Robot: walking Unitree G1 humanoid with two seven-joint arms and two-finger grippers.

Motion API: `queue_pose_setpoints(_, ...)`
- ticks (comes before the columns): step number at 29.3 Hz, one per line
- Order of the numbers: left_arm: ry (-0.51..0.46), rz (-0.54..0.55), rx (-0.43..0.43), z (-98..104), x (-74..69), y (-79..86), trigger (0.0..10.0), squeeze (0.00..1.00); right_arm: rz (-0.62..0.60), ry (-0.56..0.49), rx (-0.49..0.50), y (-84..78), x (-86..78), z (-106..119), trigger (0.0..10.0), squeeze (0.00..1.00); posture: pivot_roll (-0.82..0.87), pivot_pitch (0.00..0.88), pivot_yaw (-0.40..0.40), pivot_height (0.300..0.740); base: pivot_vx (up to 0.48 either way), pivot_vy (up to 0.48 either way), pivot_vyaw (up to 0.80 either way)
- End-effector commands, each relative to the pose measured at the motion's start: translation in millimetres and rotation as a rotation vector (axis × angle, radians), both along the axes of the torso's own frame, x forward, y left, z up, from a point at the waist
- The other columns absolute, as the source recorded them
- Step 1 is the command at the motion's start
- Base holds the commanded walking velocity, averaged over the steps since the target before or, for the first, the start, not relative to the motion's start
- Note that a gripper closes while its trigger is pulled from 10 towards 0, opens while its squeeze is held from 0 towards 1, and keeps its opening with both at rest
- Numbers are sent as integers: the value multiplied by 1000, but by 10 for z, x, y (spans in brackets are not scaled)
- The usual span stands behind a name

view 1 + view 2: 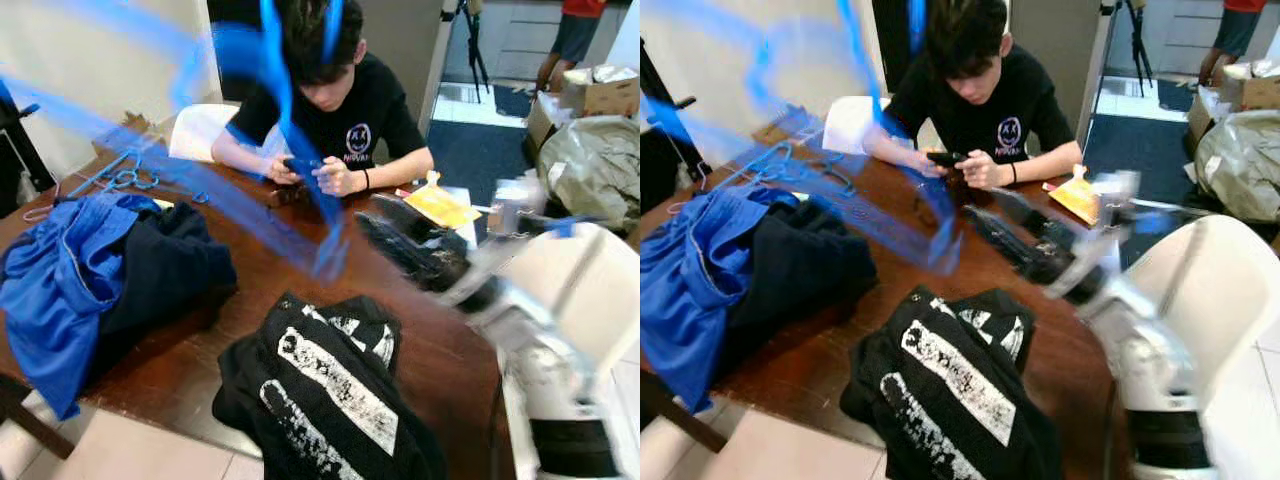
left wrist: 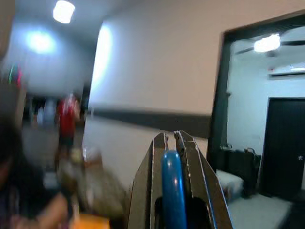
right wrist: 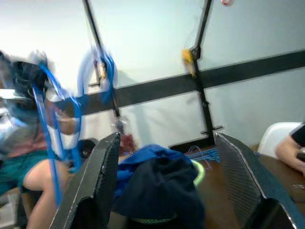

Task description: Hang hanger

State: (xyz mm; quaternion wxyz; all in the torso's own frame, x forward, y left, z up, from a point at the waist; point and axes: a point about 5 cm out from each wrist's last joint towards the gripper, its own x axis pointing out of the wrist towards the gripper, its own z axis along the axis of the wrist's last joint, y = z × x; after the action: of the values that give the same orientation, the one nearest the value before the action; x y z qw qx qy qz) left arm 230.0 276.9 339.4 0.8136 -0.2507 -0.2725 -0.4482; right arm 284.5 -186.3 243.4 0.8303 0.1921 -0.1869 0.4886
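Observation:
A blue hanger smears into long blue streaks above the brown table, blurred by motion. In the left wrist view my left gripper is shut on a blue bar of that hanger, pointing at a wall and a dark doorway. My right gripper hovers blurred over the table's right side, open and holding nothing. In its wrist view the wide-apart fingers frame the blue and dark clothes and the black poles of a clothes rack.
A person sits at the far side, holding a phone. A blue jacket over a dark garment, a black printed shirt and a pile of blue hangers lie on the table. White chair, bags and boxes stand right.

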Motion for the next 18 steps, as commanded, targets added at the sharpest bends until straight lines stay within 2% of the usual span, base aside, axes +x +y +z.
queue_pose_setpoints(1,5,-8,18,2,-31,59,0,0,44,6,15,-12,-31,-26,10000,0,121,0,32,740,0,0,0)
queue_pose_setpoints(2,53,-14,-16,-109,-51,190,0,0,65,0,19,-93,-66,-19,10000,0,121,0,30,740,0,0,0)
queue_pose_setpoints(4,53,-14,-16,-109,-51,190,0,0,65,0,19,-93,-66,-19,10000,0,121,0,30,740,0,0,0)
queue_pose_setpoints(5,85,-15,-47,-182,-83,294,0,0,85,-6,28,-149,-102,-4,10000,0,121,0,30,740,0,0,0)
queue_pose_setpoints(7,135,-26,-54,-320,-181,449,0,0,97,-2,-6,-261,-148,-22,10000,0,123,0,28,740,0,0,0)
queue_pose_setpoints(11,143,-39,-54,-337,-213,466,0,0,111,5,-19,-292,-167,-35,10000,0,125,0,27,740,0,0,0)
queue_pose_setpoints(13,100,-107,-38,-273,-276,409,0,0,239,28,-55,-222,-267,-48,10000,0,122,0,25,740,0,0,0)
queue_pose_setpoints(14,100,-107,-38,-273,-276,409,0,0,239,28,-55,-222,-267,-48,10000,0,122,0,25,740,0,0,0)
queue_pose_setpoints(15,68,-140,-25,-224,-304,367,0,0,313,42,-86,-156,-323,-60,10000,0,119,0,27,740,0,0,0)
queue_pose_setpoints(16,68,-140,-25,-224,-304,367,0,0,313,42,-86,-156,-323,-60,10000,0,119,0,27,740,0,0,0)
queue_pose_setpoints(17,42,-179,4,-184,-341,314,0,0,386,52,-113,-98,-381,-56,10000,0,119,0,28,740,0,0,0)
queue_pose_setpoints(18,42,-179,4,-184,-341,314,0,0,386,52,-113,-98,-381,-56,10000,0,119,0,28,740,0,0,0)
